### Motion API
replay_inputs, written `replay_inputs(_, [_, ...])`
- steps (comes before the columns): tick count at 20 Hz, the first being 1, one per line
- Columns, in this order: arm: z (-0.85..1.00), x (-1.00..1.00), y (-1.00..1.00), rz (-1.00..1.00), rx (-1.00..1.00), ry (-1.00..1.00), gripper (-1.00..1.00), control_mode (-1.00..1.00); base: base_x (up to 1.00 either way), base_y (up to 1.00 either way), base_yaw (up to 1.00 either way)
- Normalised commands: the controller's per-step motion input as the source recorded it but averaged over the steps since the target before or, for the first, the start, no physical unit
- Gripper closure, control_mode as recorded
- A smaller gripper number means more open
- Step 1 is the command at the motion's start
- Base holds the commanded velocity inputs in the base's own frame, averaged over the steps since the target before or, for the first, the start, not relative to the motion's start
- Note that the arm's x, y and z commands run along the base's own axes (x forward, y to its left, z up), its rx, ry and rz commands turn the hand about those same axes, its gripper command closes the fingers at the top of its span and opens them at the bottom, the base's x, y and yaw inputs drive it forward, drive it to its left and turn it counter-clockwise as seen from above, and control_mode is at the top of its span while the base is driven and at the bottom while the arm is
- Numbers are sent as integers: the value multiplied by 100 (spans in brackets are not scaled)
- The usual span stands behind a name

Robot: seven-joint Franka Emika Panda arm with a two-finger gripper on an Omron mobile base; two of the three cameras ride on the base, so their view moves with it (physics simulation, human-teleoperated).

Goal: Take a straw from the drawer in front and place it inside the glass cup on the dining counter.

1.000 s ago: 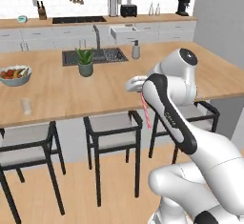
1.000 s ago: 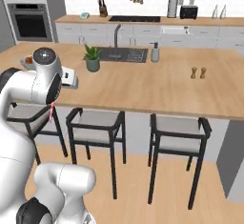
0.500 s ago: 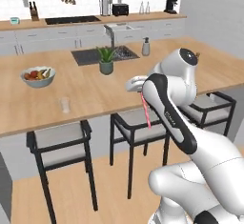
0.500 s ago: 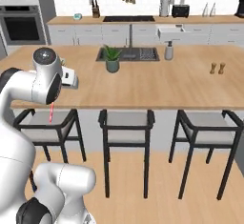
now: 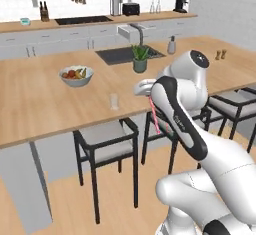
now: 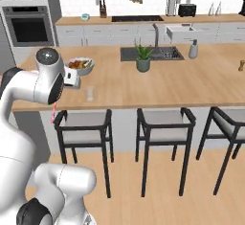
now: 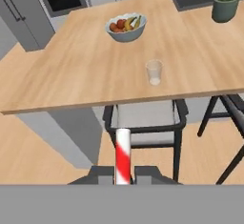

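Straw [image 7: 122, 155], 1, clamped in gripper [image 7: 123, 174], 1 glass cup [image 7: 154, 72] on dining counter [image 7: 71, 70], 1 fruit bowl [image 7: 126, 27]

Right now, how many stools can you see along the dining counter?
3. In the right base view: one stool at the left, near the glass cup; a second in the middle; a third at the right edge, partly cut off. More may stand out of frame.

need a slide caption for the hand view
End effector shut on the straw, facing the glass cup and fruit bowl on the dining counter.
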Motion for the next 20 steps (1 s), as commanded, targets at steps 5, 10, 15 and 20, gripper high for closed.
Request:
replay_inputs(5, [0, 0, 0, 0, 0, 0, 100, 100, 34, 70, 0])
replay_inputs(10, [0, 0, 0, 0, 0, 0, 100, 100, 84, 18, 0])
replay_inputs(15, [0, 0, 0, 0, 0, 0, 100, 100, 96, 0, 9])
replay_inputs(20, [0, 0, 0, 0, 0, 0, 100, 100, 74, -39, 40])
